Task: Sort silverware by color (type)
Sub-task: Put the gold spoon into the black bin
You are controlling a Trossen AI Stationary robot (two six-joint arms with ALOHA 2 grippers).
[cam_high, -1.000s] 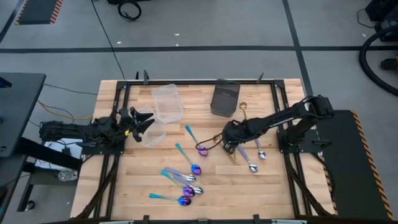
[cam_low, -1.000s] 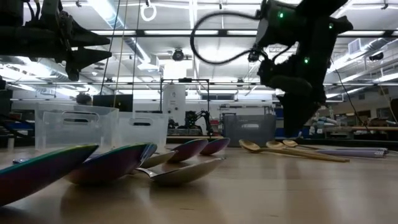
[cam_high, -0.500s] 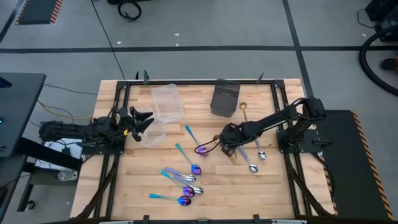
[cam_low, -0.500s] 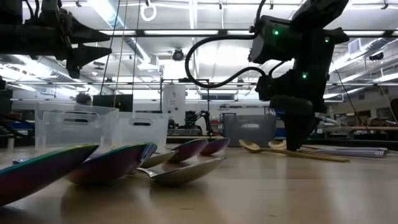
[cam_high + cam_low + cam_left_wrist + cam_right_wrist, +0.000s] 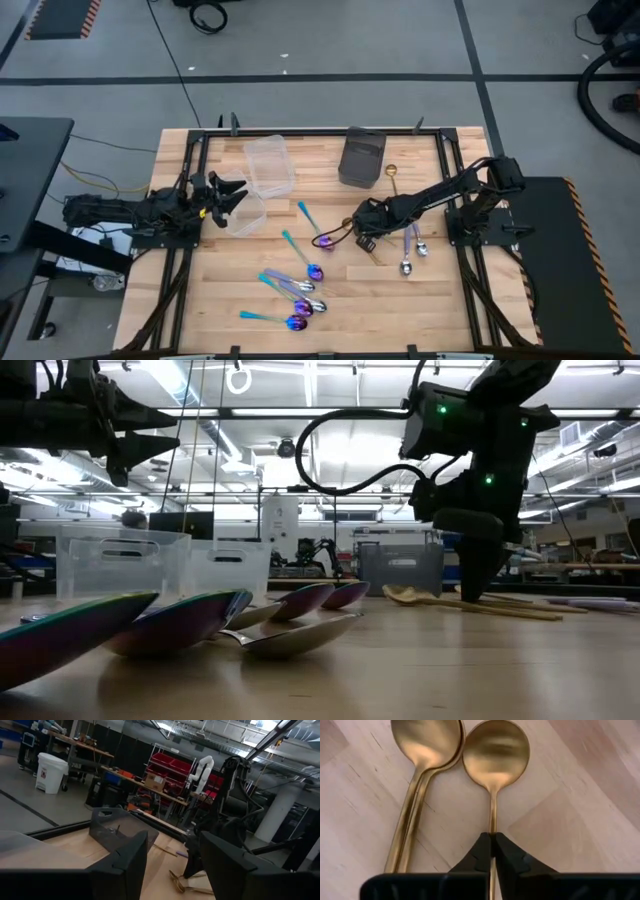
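Observation:
Three gold spoons lie on the table under my right gripper (image 5: pixel 492 851). One (image 5: pixel 494 755) lies alone, and two (image 5: pixel 426 742) lie stacked beside it. My right gripper (image 5: pixel 364 240) is shut on the single spoon. Several iridescent spoons with teal handles (image 5: pixel 298 288) lie flat at the near middle. Two silver spoons with lilac handles (image 5: pixel 411 250) rest right of the gripper, and one more gold spoon (image 5: pixel 392 176) lies beside the dark box. My left gripper (image 5: pixel 236 195) hangs open at the table's left, over a clear tub (image 5: pixel 246 214). My right gripper pinches the single gold spoon's thin handle (image 5: pixel 492 822) between its two fingertips (image 5: pixel 481 854), a short way below the bowl. The fingers point down from above, one on each side of the handle. The spoon lies flat on the wood, bowl up.
A second clear tub (image 5: pixel 270 163) stands at the far left of centre and a dark grey box (image 5: pixel 361 157) at the far middle. The black frame rail (image 5: pixel 452 190) runs along the table's right side.
My right gripper has come down to the table over the gold spoons, shifting slightly toward the table's left, and has shut on the single spoon's handle. One lilac-handled spoon right of the gripper has turned, its handle now pointing straight away; the other spoons have stayed about where they were.

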